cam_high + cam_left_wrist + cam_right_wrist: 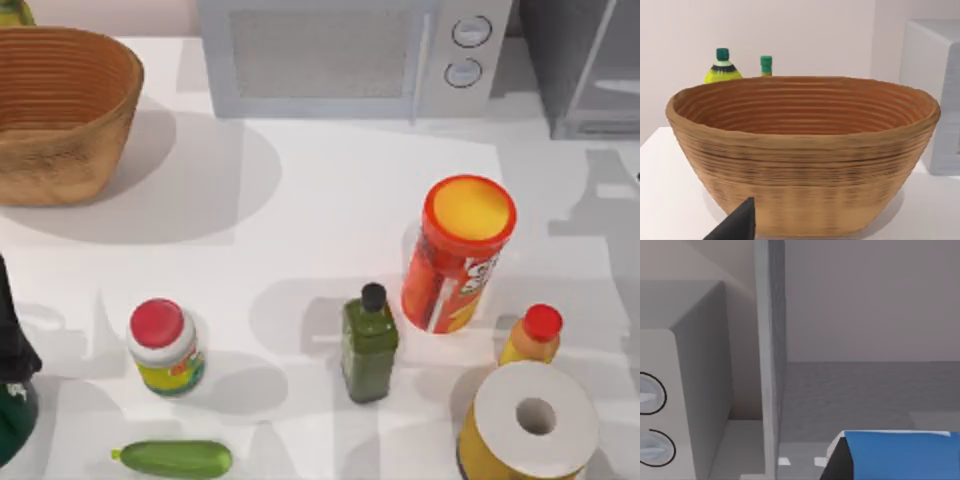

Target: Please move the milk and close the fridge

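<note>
An AgileX right arm's wrist camera looks into the open fridge (pixel 865 400), the grey cabinet standing at the far right corner of the bench (pixel 300 190) beside the microwave (pixel 330 55). The blue-topped milk (pixel 900 452) sits low and close in that view, against the grey fridge floor, with a dark part of the right hand (pixel 837 465) pressed up beside it. Whether the hand has a firm hold of the carton, or how far it is spread, cannot be told from here. The left arm waits at the near left edge of the bench, a dark tip of the left hand (pixel 737 225) hanging in front of the wicker basket (pixel 60 110).

The risks from this position appear plain. The fridge's door frame (pixel 769 355) stands just beside the hand's path, and a careless pull outward could clip it or knock the carton over inside. If the carton is let go tilted, it may topple on the fridge floor. On the near right of the bench the crisp can (pixel 458 255), the green bottle (pixel 369 345), the red-capped orange bottle (pixel 533 335) and the paper roll (pixel 530 420) crowd together, so a low sweep back toward the base could bowl them over. Swinging the door shut before the arm is clear would trap it.
</note>
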